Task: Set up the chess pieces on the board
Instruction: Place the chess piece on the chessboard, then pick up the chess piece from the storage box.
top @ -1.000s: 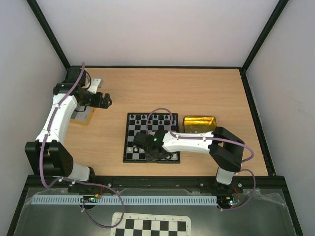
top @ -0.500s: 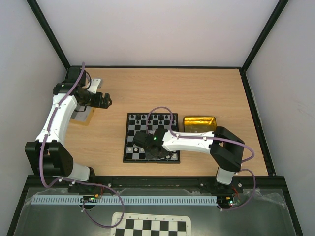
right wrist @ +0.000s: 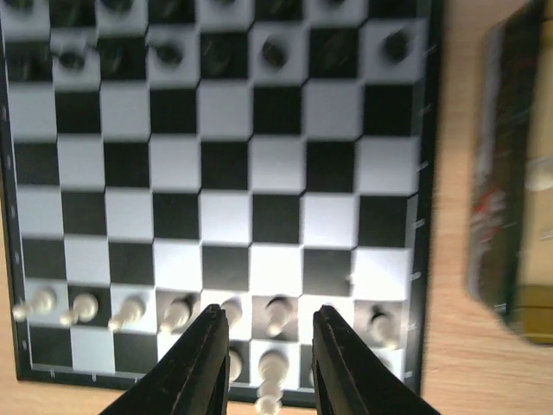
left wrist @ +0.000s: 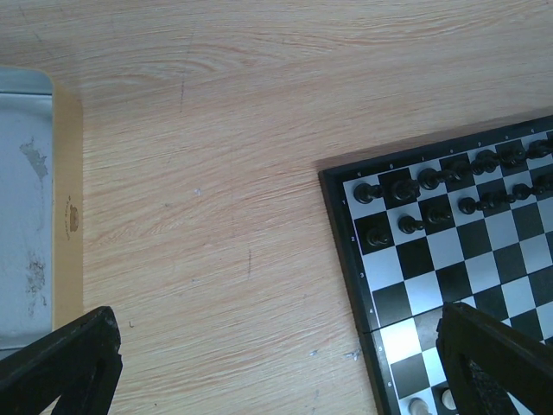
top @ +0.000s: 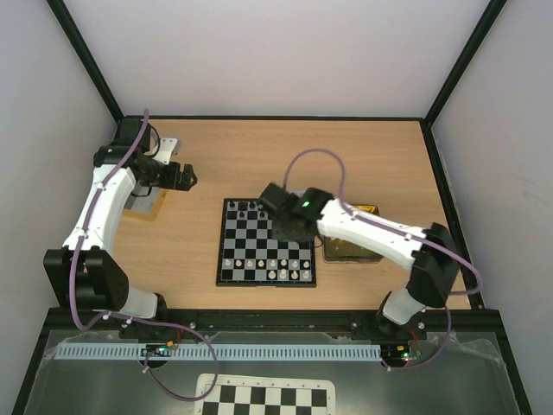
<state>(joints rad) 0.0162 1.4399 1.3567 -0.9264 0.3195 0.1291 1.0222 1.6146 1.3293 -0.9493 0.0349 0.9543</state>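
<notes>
Now | left pincer [left wrist: 276, 363]: wide apart, empty | right pincer [right wrist: 266, 327]: narrowly apart, empty, above the board [right wrist: 276, 160]

Wooden table [top: 363, 156]; board [top: 259, 238], gold tin [right wrist: 518, 173]

One board [top: 265, 242] on the desk, black-framed. White chess pieces [right wrist: 130, 311]: I count eight in a row by the board's near edge and at least two more in the last row. One square there is covered, so no firm total. Black chessmen [left wrist: 402, 186]: two rows along the board's far edge, too small for a sure count. One gold tin tray [right wrist: 505, 173] off the board's right edge. One grey tray [left wrist: 22, 173] by the desk's left edge. One checker sheet [top: 263, 398] beyond the desk's near edge. Two arms: left arm [top: 99, 216], right arm [top: 380, 240].
</notes>
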